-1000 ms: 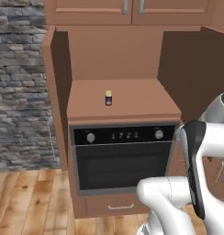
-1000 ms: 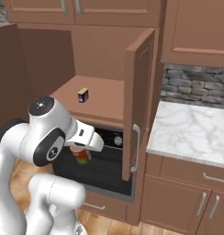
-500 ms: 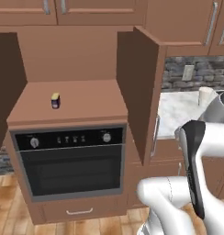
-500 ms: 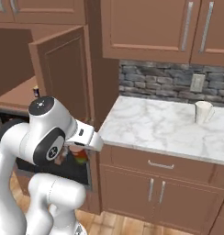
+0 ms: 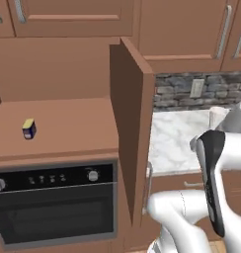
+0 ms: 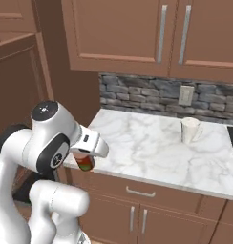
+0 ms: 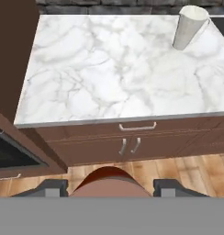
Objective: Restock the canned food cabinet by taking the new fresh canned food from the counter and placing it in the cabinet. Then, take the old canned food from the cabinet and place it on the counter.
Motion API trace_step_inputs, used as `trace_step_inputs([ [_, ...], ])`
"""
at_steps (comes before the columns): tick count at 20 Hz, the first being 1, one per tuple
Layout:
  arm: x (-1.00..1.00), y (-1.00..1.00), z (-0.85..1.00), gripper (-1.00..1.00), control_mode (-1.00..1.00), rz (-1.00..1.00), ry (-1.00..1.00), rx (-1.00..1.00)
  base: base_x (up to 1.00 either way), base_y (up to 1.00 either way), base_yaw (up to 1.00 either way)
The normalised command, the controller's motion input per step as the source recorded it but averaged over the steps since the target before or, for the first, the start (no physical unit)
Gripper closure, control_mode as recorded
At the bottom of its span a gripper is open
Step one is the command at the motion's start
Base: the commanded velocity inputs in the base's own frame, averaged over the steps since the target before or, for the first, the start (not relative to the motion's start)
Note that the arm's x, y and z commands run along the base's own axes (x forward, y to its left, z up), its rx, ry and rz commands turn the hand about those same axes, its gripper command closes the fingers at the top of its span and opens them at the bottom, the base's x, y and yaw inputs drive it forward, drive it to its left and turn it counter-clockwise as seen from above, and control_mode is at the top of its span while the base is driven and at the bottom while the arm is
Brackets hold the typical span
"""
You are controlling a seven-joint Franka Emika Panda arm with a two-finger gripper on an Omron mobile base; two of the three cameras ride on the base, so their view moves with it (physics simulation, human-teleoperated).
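My gripper (image 6: 85, 156) is shut on the old canned food (image 6: 84, 163), a red can with a green band, held low by the counter's front left corner. In the hand view the can's pale-rimmed top (image 7: 109, 181) sits between my two fingertips (image 7: 52, 187), below the counter's front edge. The new fresh canned food (image 5: 28, 129), blue with a yellow top, stands on the shelf of the open cabinet (image 5: 73, 123). The white marble counter (image 6: 147, 143) lies right of the cabinet, and also spreads ahead in the hand view (image 7: 109, 69).
A white cup (image 6: 190, 130) stands at the counter's back right, also seen from the hand (image 7: 189, 25). The open cabinet door (image 5: 133, 123) juts out between shelf and counter. A black oven (image 5: 53, 205) sits under the shelf. Drawers and doors (image 7: 132, 142) front the counter.
Both base views have swung right: the cabinet and oven have slid left and the counter with its cup has come into view. The red can stays in my gripper.
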Motion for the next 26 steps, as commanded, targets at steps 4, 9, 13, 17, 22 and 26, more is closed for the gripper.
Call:
trace_step_inputs([
  [4, 0.0, 0.0, 0.0, 1.0, 1.0, 0.0, 0.0, 0.0, 0.84, 0.0, 0.02],
  [9, 0.1, -0.05, -0.02, 1.0, -1.0, 0.01, 0.0, 0.0, 0.54, -0.09, 0.04],
  [13, 0.47, -0.25, -0.35, 1.0, -1.0, 0.07, 0.0, 0.0, 0.0, 0.0, 0.0],
  [17, 0.61, -0.07, -0.66, 1.0, -1.0, 0.07, 0.02, 0.0, 0.0, 0.0, 0.0],
  [22, 0.67, 0.0, -0.63, 1.0, -1.0, 0.03, 0.03, 0.0, 0.0, 0.0, 0.0],
  [26, 0.72, 0.0, -0.56, 1.0, -1.0, 0.0, 0.03, 0.0, 0.0, 0.0, 0.0],
])
